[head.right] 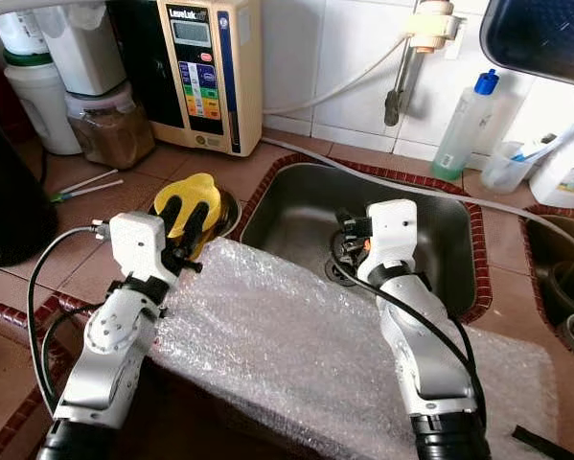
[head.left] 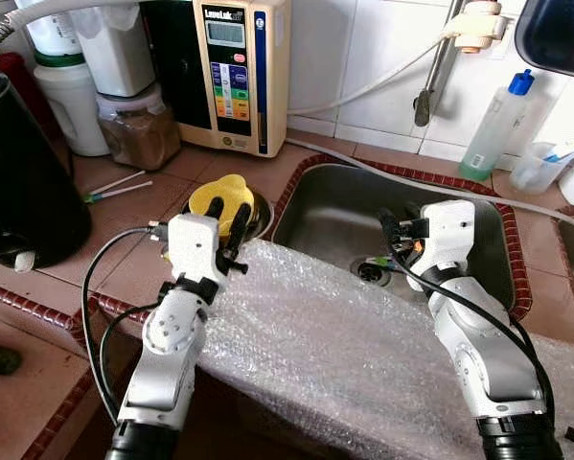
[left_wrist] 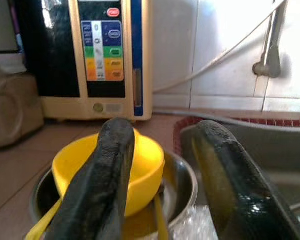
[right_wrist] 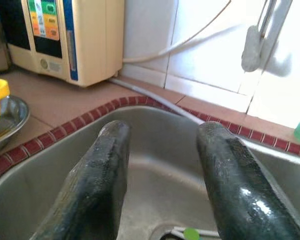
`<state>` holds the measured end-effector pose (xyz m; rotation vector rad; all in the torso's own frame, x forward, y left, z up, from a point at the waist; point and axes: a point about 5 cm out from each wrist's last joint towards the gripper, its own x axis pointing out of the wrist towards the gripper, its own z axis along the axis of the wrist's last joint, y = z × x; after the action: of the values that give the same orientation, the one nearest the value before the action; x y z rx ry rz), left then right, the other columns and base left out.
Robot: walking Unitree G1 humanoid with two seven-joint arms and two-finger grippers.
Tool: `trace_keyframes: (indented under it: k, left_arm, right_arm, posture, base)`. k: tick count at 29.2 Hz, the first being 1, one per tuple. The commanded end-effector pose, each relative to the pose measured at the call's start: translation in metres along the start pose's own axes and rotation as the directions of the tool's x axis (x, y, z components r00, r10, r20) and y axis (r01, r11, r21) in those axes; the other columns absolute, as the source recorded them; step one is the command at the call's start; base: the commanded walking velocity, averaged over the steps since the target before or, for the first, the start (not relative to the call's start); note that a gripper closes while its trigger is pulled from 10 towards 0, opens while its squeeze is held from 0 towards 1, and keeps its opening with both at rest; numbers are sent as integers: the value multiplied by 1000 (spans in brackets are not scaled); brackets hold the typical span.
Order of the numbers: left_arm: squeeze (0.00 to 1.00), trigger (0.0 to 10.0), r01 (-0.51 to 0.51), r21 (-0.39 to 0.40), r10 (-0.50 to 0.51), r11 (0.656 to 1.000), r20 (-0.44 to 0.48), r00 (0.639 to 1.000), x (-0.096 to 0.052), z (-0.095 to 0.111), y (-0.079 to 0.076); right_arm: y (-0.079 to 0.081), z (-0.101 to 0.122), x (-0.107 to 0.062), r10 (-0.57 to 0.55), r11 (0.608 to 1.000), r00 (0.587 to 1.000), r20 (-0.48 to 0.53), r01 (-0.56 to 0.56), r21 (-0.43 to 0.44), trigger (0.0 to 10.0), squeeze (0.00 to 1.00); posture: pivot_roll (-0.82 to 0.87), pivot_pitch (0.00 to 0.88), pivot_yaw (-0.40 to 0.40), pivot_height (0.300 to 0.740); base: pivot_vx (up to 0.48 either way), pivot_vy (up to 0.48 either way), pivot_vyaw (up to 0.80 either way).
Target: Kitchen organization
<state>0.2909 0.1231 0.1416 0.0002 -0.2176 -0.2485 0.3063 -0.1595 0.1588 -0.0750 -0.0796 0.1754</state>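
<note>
A yellow plastic bowl (head.left: 219, 195) sits inside a steel bowl (head.left: 261, 215) on the tiled counter, just left of the steel sink (head.left: 334, 206). My left gripper (head.left: 226, 217) hovers just short of the yellow bowl (left_wrist: 142, 167), open, one finger (left_wrist: 99, 185) in front of it and nothing held. Over the sink basin my right gripper (head.left: 398, 230) is open and empty, above the drain (head.left: 371, 270). A sheet of bubble wrap (head.left: 344, 355) lies across the counter's front edge under both arms.
A cream water ionizer (head.left: 234, 72) and jars (head.left: 138, 134) stand at the back left, a black appliance (head.left: 18, 182) at far left. A tap pipe (head.left: 440, 67) and blue-capped bottle (head.left: 495, 125) are behind the sink. Two thin sticks (head.left: 114, 187) lie on the counter.
</note>
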Motion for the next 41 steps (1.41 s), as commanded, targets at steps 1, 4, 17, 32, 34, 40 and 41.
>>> trace_keyframes:
  k: [1, 4, 17, 32, 34, 40, 41]
  left_arm:
    - [1000, 10000, -1, -1, 1, 1000, 18, 1000, -2, 8, 2]
    - [1000, 10000, -25, 4, 25, 1000, 11, 1000, -4, 10, 8]
    - [1000, 10000, -136, 33, 140, 990, -141, 980, -13, 1, 23]
    - [0, 10000, -108, 25, 110, 994, -170, 979, -10, 2, 18]
    - [176, 10000, -95, 7, 95, 995, -169, 981, -10, 2, 16]
    - [1000, 10000, -89, -19, 85, 996, -160, 983, -11, 3, 16]
    - [1000, 10000, -89, -20, 85, 996, -160, 983, -11, 3, 16]
  right_arm:
    - [-6, 3, -4, -24, 1000, 999, 27, 24, -12, 10000, 1000]
    - [-8, 2, -9, -52, 998, 998, 28, 53, -18, 10000, 1000]
    - [-2, -5, -19, -77, 997, 997, 6, 77, 4, 10000, 1000]
    - [3, -5, -15, -70, 997, 998, 2, 70, 29, 10000, 1000]
    - [4, -4, -15, -69, 997, 998, 4, 69, 33, 10000, 1000]
    - [4, -3, -16, -77, 996, 997, 20, 77, 36, 10000, 1000]
    - [4, -2, -16, -78, 996, 997, 21, 77, 36, 10000, 1000]
  posture:
    - [-17, 0, -10, 740]
    - [-15, 0, -13, 740]
    - [-14, 0, -5, 740]
    - [-10, 0, -10, 740]
    - [-11, 0, -7, 740]
    - [-10, 0, -7, 740]
    - [-10, 0, -7, 740]
  base:
    - [0, 0, 0]
    - [0, 0, 0]
    - [0, 0, 0]
    - [0, 0, 0]
    - [0, 0, 0]
    - [0, 0, 0]
    - [0, 0, 0]
